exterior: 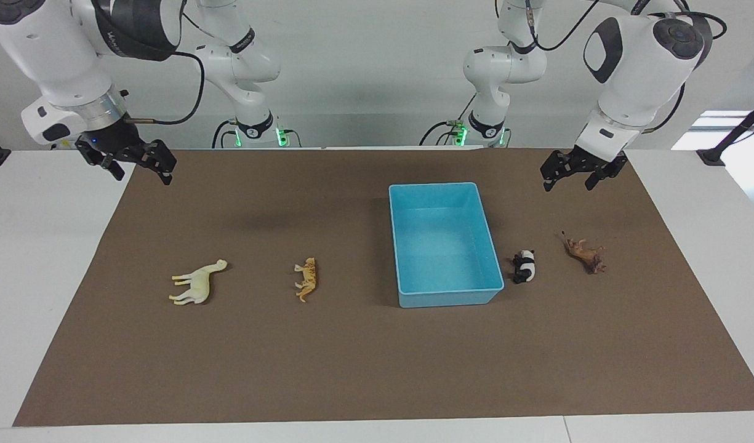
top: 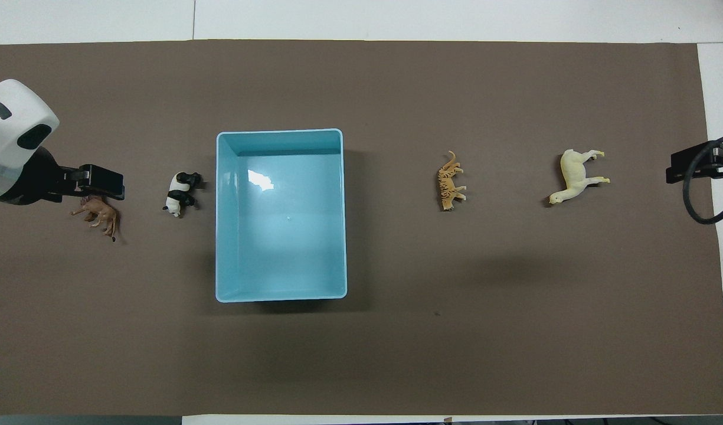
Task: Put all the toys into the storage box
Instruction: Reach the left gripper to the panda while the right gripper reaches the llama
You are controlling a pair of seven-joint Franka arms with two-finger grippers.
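Four toys lie on their sides on the brown mat (exterior: pixel 377 369) covering the tabletop (exterior: pixel 44 277), and one storage box (exterior: pixel 407 246) sits among them with nothing in it. Two toys, the panda (exterior: pixel 524 266) and the lion (exterior: pixel 588 255), lie toward the left arm's end; the panda is just beside the box. Two more, the striped tiger (exterior: pixel 306 279) and the white horse (exterior: pixel 198 283), lie toward the right arm's end. The left hand (exterior: pixel 577 173) hangs in the air above the mat near the lion, fingers spread wide and holding nothing. The right hand (exterior: pixel 136 166) hangs over its end of the mat, equally wide and unladen.
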